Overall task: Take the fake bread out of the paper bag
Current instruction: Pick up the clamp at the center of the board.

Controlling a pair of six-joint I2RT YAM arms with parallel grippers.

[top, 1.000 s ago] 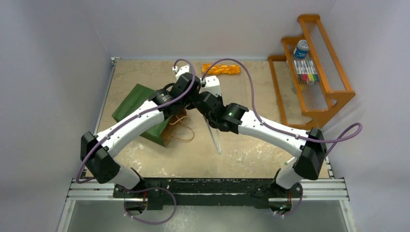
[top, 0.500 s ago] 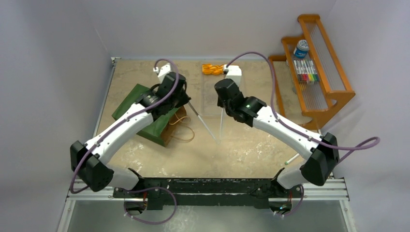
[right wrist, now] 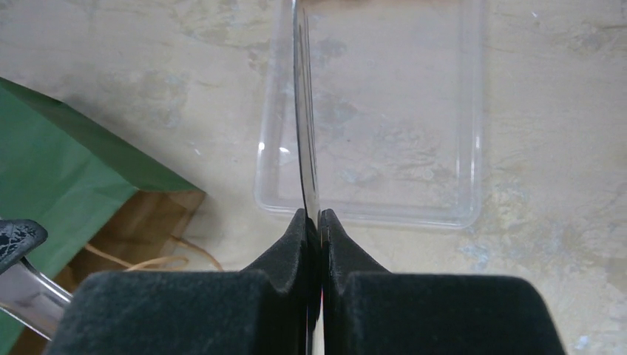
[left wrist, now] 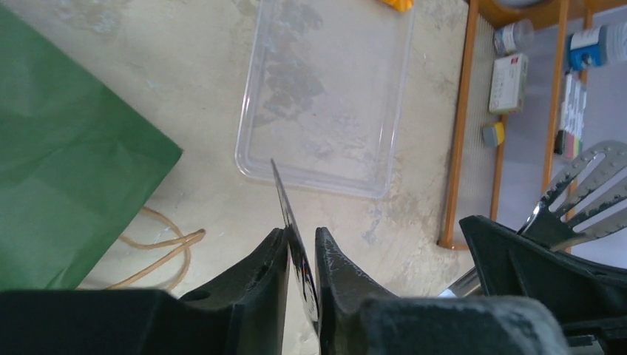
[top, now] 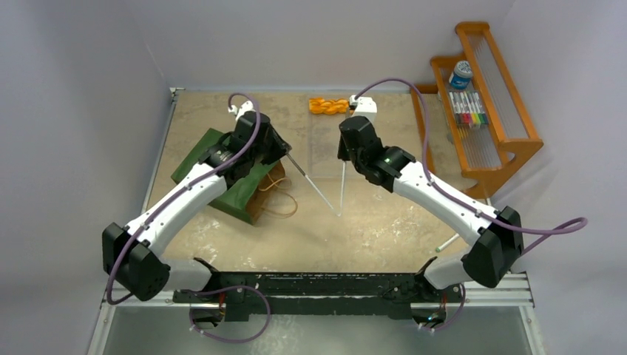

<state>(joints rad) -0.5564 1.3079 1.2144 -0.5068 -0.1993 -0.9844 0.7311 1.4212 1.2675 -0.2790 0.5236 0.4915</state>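
Note:
One braided orange fake bread lies at the table's back, its right end hidden behind my right wrist; a corner of it shows in the left wrist view. The dark green paper bag lies flat at the left with its brown mouth and cord handles towards the middle. The bag also shows in both wrist views. Metal tongs spread in a V. My left gripper is letting go of one tong arm. My right gripper is shut on the other. No bread shows inside the bag.
A clear plastic tray lies on the table right of the bag, with the bread at its back end. A wooden rack with markers and a can stands at the right. A small white stick lies near the right arm's base.
Both arms have drawn apart from over the bag's mouth, the left going left and the right going right and back. The tongs have spread from nearly closed into a V.

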